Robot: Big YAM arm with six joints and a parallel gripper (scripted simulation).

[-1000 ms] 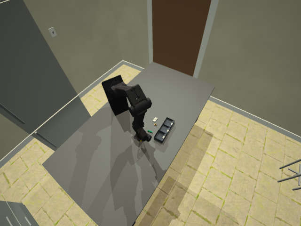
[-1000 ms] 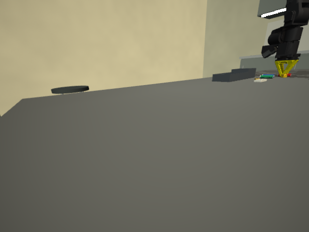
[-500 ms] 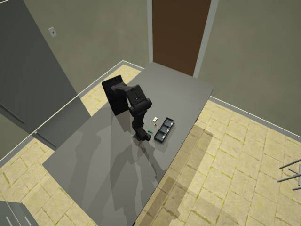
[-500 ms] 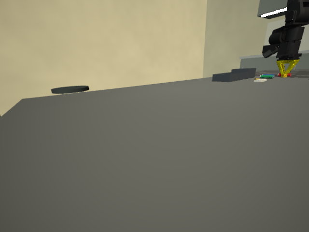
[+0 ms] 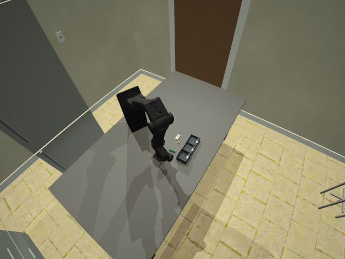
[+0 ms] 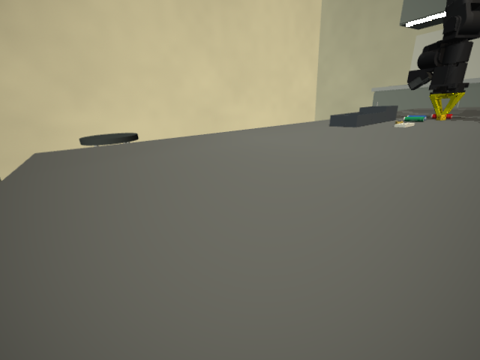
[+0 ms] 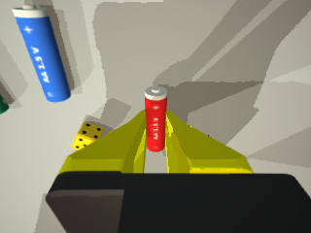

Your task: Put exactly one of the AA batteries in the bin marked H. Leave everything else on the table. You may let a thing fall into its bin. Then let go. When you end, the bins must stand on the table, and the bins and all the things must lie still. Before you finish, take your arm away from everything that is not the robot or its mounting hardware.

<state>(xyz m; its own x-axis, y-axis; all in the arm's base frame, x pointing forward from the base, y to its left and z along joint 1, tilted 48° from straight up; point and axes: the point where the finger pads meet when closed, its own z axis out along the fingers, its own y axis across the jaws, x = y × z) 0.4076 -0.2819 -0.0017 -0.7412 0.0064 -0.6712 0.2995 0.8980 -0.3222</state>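
At lower centre of the wrist view, gripper (image 6: 441,117) (image 7: 155,116), nearly closed, pinching red AA battery (image 6: 448,116) (image 7: 155,123); lifting, binning, release, retreat outstanding.

Versus 1.0 s ago | gripper (image 5: 165,157) (image 6: 441,117) (image 7: 155,116): slightly farther right in exterior view | red AA (image 6: 448,116) (image 7: 155,127): then showing only right of the fingers (image 6: 436,103) there, now on both sides | top view: yellow fingers, then partly visible, now hidden under arm (image 5: 160,136) (image 6: 449,61)
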